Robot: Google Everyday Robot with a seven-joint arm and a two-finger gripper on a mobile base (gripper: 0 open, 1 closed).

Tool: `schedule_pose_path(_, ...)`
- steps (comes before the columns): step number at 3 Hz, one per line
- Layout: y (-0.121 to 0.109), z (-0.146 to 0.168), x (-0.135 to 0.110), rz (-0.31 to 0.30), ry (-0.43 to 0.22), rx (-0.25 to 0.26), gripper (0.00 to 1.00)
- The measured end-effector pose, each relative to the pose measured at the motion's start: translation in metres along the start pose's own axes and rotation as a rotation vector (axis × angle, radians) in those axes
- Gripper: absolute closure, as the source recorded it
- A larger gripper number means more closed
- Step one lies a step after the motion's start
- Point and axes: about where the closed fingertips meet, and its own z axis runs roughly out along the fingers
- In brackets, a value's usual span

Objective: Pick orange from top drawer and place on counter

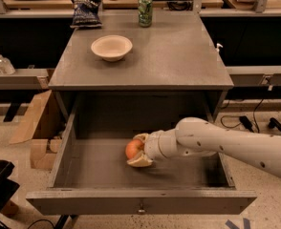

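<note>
Two pale fingers (141,162) of the robot's white two-finger gripper (137,150) lie against a small round reddish orange (132,148). One is on its far side and one on its near side (counted from the drawer's front panel), so I judge the gripper clenched on the orange.

The fruit sits on the floor of the wide, shallow grey wooden top drawer (92,168), which stands pulled out. It is near the middle of the drawer's width and about halfway back from that front panel. The arm reaches in from the right end of the panel, so the orange is at the very tip of the gripper, left of the wrist.

What matters for the coming move, in my opinion: the flat grey wooden counter (178,56) is behind the panel and higher, hanging over the drawer's back part. The orange should therefore first rise on the panel's side of the counter edge, and only then go back over it. A round cream bowl (112,46) stands on the counter, left of the panel's middle.
</note>
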Motion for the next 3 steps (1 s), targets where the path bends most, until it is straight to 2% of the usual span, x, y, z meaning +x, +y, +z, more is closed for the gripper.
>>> schedule_pose_path(1,0.000,0.000,-0.001,0.000,0.002,-0.001,0.87)
schedule_pose_path(2,-0.014,-0.029,-0.016,0.000,0.025,-0.002,1.00)
schedule_pose_path(3,-0.069,-0.110,-0.054,0.015,0.055,0.059,1.00)
